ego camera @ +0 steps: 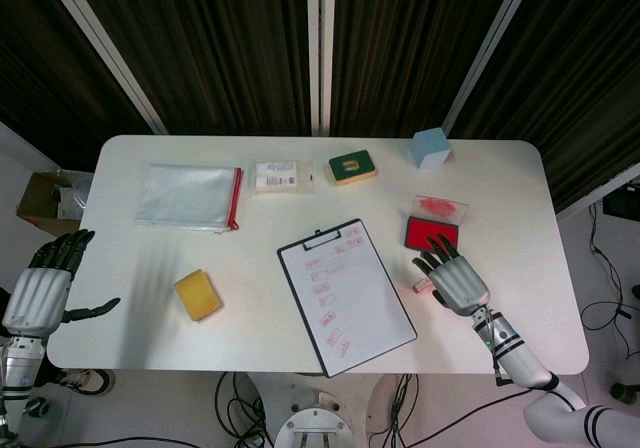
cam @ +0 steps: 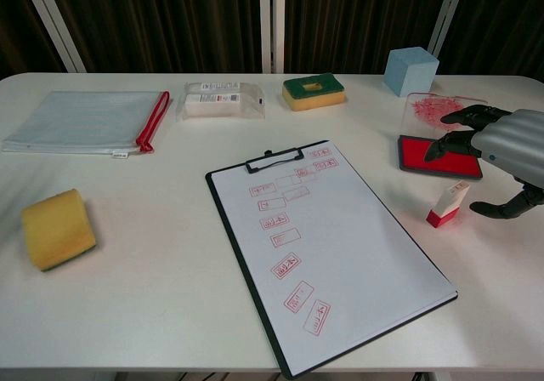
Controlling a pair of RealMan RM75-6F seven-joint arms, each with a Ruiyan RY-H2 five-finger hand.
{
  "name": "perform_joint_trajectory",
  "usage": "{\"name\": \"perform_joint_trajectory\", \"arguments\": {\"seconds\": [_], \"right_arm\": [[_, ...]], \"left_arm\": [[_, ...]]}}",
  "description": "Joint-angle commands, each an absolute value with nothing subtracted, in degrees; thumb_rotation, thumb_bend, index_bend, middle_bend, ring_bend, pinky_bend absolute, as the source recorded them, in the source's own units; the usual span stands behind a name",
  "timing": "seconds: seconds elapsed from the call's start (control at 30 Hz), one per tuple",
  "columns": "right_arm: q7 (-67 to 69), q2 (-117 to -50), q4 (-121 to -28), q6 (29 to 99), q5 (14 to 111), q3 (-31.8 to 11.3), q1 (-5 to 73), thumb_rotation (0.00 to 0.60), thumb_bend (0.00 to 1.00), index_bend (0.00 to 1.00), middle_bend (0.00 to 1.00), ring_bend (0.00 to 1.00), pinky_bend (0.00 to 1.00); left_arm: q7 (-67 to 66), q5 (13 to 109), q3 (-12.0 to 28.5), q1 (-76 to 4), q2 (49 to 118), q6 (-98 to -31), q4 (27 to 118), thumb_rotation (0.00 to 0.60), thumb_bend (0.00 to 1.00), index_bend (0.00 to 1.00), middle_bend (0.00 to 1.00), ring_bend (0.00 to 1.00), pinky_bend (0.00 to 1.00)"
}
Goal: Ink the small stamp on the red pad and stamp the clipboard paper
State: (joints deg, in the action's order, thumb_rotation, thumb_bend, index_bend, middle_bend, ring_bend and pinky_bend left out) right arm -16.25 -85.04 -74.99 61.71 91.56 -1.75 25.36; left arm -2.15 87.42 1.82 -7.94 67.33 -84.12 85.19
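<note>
The small stamp (cam: 447, 204), white with a red base, stands on the table right of the clipboard (cam: 327, 249); in the head view only its edge (ego camera: 422, 287) peeks out beside my right hand (ego camera: 452, 276). That hand (cam: 500, 155) hovers open above the stamp, fingers spread, touching nothing. The red ink pad (cam: 440, 156) lies just beyond the stamp, its clear lid (cam: 443, 111) behind it. The clipboard paper (ego camera: 344, 293) carries several red prints. My left hand (ego camera: 40, 290) hangs open off the table's left edge.
A yellow sponge (cam: 56, 228) lies front left. Along the back sit a zip pouch with red edge (cam: 85, 121), a wrapped packet (cam: 219, 99), a green-topped sponge (cam: 314, 91) and a light blue cube (cam: 410, 71).
</note>
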Motion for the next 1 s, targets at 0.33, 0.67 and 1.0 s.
{"name": "perform_joint_trajectory", "arguments": {"seconds": [0.33, 0.67, 1.0], "right_arm": [[-14.14, -89.09, -70.17, 64.02, 91.78, -1.09, 25.78, 0.6, 0.24, 0.39, 0.32, 0.0, 0.0], [-14.23, -89.43, -69.45, 64.26, 91.64, -0.21, 25.93, 0.6, 0.26, 0.44, 0.33, 0.0, 0.0], [-14.51, -90.0, -69.04, 64.12, 90.91, 0.01, 26.13, 0.6, 0.27, 0.46, 0.36, 0.0, 0.0]], "left_arm": [[-1.07, 87.26, 1.79, -7.67, 67.87, -84.3, 83.86, 0.315, 0.06, 0.04, 0.06, 0.1, 0.18], [-0.65, 87.19, 1.66, -7.36, 67.95, -84.43, 83.36, 0.315, 0.06, 0.04, 0.06, 0.1, 0.18], [-0.7, 87.15, 1.76, -7.49, 67.94, -84.19, 83.43, 0.314, 0.06, 0.04, 0.06, 0.1, 0.18]]}}
